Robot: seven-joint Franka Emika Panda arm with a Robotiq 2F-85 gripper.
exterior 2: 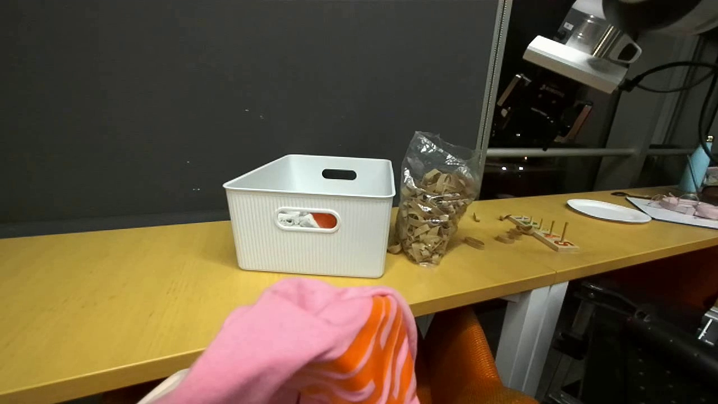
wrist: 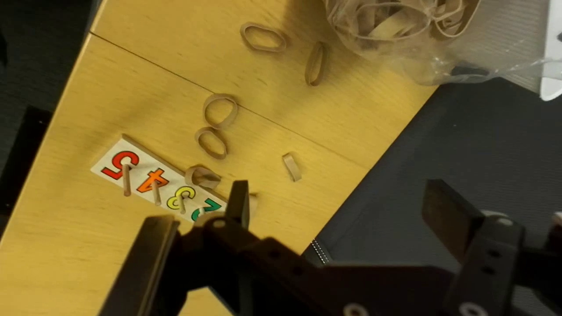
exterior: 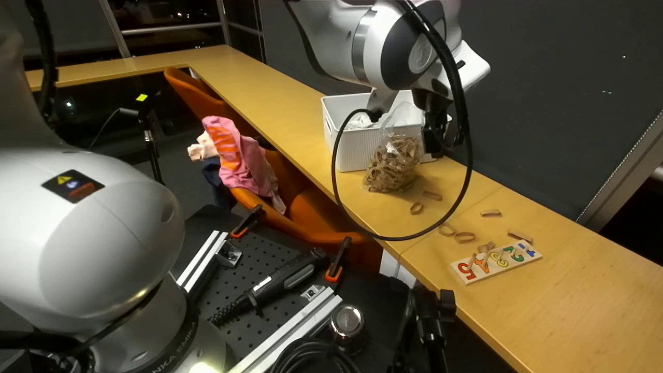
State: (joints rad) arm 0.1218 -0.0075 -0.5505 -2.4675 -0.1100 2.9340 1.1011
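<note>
Gripper sits nearest in the wrist view, its two fingers spread wide apart; in an exterior view it hangs over the wood-grain tabletop, well apart from the things lying there. Below it are several loose tan loop bands, two of them side by side and open as rings. A flat wooden number board lies near these, printed with a red 5, orange 4, yellow 3, green 2 and blue 1, with short wooden pegs upright along it; one band is right at its long edge, though I cannot tell whether it touches. On the other side of the bands stands a clear plastic bag, its lower part packed with more of the same and its upper film slack. Just beside the bag is a white ribbed plastic bin, with white and orange-red material showing through a handle slot. An orange chair stands at the table's edge, a pink garment with orange patterning draped over it. Farther along the table are a round white plate and a pale blue bottle.
</note>
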